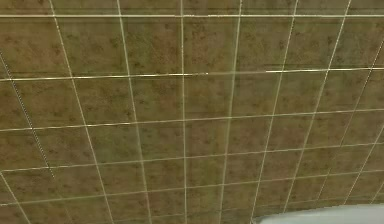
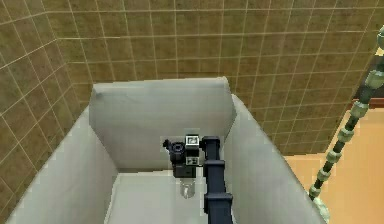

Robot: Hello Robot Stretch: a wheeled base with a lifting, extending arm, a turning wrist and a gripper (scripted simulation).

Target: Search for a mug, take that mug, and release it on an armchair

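A pale grey armchair (image 2: 150, 115) with a tall back and broad arms takes up the middle of the arm side view. The dark arm bar (image 2: 215, 190) rises over its seat. At the bar's end, in front of the chair's back, is my gripper (image 2: 178, 150). A small greyish blob (image 2: 185, 187) shows just below the gripper against the seat cushion, and its shape does not let me name it. I cannot tell whether the gripper holds anything.
Brown tiled walls (image 2: 60, 50) close in behind and to the left of the armchair. A thin greenish knobbed pole (image 2: 340, 150) leans at the arm side view's right over orange wood floor (image 2: 345, 195). Brown tiling (image 1: 180, 100) spans the forward view, with a pale edge (image 1: 330, 216) at bottom right.
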